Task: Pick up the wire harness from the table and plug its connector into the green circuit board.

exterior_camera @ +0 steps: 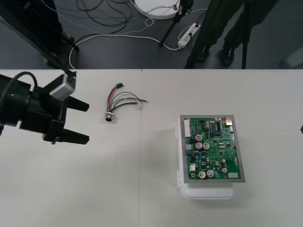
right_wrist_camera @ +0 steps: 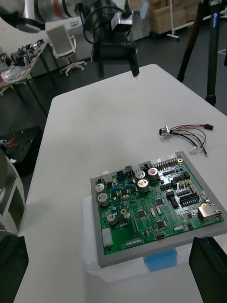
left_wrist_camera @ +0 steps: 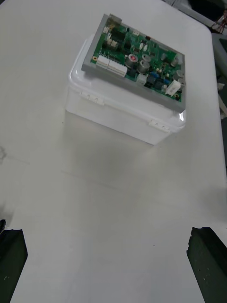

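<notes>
**Nothing grasped yet**

Front view: the left gripper (exterior_camera: 87, 123) hung by the table's (exterior_camera: 142, 189) left edge, jaws apart. The wire harness (exterior_camera: 120, 100) lay toward the far edge, apart from the green circuit board (exterior_camera: 213, 149) on its white base (exterior_camera: 208, 193) nearer the right edge.
Right wrist view: the right gripper (right_wrist_camera: 109, 246) stood spread wide, facing the board.
Left wrist view: the board lay ahead.
</notes>
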Tool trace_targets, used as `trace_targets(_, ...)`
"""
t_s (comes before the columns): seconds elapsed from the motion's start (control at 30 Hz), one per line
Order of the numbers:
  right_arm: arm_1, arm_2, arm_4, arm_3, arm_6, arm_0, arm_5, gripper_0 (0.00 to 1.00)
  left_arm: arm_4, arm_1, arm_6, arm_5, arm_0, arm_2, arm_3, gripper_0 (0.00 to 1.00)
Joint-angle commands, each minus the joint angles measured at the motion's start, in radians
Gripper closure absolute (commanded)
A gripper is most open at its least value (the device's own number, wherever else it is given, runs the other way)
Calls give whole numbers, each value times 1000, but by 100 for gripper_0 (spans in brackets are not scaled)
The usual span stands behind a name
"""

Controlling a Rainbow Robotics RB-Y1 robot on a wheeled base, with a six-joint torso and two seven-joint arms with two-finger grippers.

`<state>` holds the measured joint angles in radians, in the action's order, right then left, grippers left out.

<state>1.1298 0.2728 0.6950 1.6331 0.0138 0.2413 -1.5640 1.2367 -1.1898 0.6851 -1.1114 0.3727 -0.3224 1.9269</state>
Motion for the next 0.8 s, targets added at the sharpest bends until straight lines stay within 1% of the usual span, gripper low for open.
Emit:
trace_targets(0.03,85,-9,-91,-18,135,122,-7,0,107,35,47,110,147,-122,-14,0)
trace_targets(0.1,94,-9,-127,-18,236,190,-1,0,161,55,113,110,196,-162,-40,0)
trace_targets(0.17,94,-10,-135,-21,296,222,18,0,191,73,152,110,233,-188,-65,0)
trace_targets(0.27,96,-56,-150,-38,373,213,51,0,245,104,223,110,282,-225,-101,0)
trace_targets(0.33,102,-99,-184,-56,417,201,62,0,280,122,258,110,298,-236,-120,0)
trace_targets(0.4,117,-193,-247,-88,489,164,65,0,333,148,303,108,318,-247,-141,0)
trace_targets(0.43,123,-221,-265,-98,509,153,65,0,345,151,313,108,325,-253,-146,0)
trace_targets(0.5,153,-343,-335,-130,591,96,64,0,397,162,366,107,351,-283,-160,0)
trace_targets(0.53,162,-377,-353,-139,611,79,64,0,409,164,379,108,357,-291,-161,0)
trace_targets(0.6,192,-507,-408,-170,690,-5,62,0,463,168,438,107,374,-314,-164,0)
trace_targets(0.63,197,-537,-420,-179,707,-28,59,0,475,171,453,107,377,-320,-164,0)
trace_targets(0.7,202,-641,-453,-214,764,-119,39,0,529,185,514,82,388,-328,-166,0)
trace_targets(0.73,203,-658,-456,-223,773,-138,35,0,544,191,530,71,390,-328,-166,0)
trace_targets(0.8,202,-725,-463,-243,801,-211,28,0,606,216,590,15,405,-328,-166,0)
